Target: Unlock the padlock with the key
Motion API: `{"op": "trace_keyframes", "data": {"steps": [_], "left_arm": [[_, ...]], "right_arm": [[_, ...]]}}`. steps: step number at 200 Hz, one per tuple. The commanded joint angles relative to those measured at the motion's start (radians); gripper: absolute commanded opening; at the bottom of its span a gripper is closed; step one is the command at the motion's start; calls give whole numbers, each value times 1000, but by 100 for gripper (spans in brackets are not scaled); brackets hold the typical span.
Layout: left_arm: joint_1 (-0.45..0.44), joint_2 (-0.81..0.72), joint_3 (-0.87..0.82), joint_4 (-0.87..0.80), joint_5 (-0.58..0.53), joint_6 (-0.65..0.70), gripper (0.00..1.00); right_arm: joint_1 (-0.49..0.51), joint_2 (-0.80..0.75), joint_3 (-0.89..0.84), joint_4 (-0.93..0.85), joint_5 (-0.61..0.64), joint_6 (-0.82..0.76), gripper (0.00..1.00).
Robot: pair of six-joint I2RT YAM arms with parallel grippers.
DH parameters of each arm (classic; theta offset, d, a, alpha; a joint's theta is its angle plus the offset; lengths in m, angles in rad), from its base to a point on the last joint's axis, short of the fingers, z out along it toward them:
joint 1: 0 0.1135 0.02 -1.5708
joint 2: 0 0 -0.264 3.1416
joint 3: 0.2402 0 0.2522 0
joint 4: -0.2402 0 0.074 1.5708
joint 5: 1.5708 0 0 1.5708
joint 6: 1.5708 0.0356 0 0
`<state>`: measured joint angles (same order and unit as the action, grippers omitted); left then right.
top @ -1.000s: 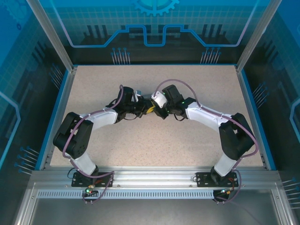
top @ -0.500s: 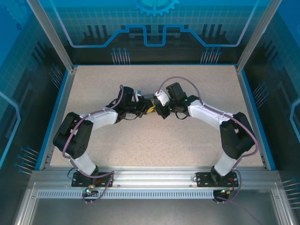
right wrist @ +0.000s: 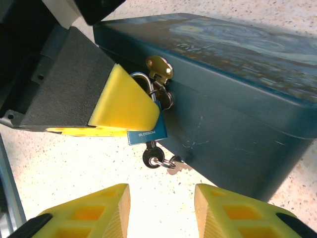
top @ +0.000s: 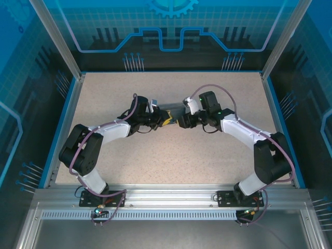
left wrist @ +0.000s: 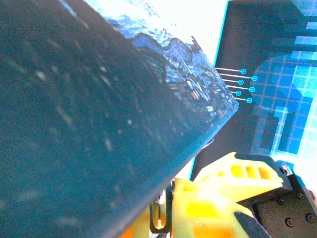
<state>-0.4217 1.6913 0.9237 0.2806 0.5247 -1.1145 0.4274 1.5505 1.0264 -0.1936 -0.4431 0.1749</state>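
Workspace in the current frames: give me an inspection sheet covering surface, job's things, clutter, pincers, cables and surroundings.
Surface: speckled beige tabletop, bare around the arms.
Job's things: padlock hangs on the brass hasp of the painted tin; key sits in its underside keyhole, with a small ring attached. Whether it is unlocked cannot be told.
Clutter: nothing seen.
Pincers: left pincer shut on the padlock body; right pincer open, empty, just short of the key.
Cables: purple cables loop along both arms.
Surroundings: blue panel walls; aluminium rail at the near edge.
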Motion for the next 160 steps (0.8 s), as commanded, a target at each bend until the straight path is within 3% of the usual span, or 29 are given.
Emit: {"op": "trace_keyframes", "data": {"steps": [1, 72, 84, 121, 160], "left_arm": [[0, 15, -31, -20, -5, 81, 0], [-6, 89, -67, -2, 20, 143, 0], [-6, 96, -69, -11, 17, 156, 5], [-6, 94, -78, -39, 4, 190, 33], [-5, 22, -91, -123, -20, 239, 77]], "right_arm": [[3, -26, -33, 79, -44, 161, 40], [43, 64, -109, 240, 6, 399, 39], [52, 82, -113, 254, 13, 409, 39], [74, 104, -127, 282, 52, 426, 39], [81, 77, -141, 295, 71, 427, 45]]}}
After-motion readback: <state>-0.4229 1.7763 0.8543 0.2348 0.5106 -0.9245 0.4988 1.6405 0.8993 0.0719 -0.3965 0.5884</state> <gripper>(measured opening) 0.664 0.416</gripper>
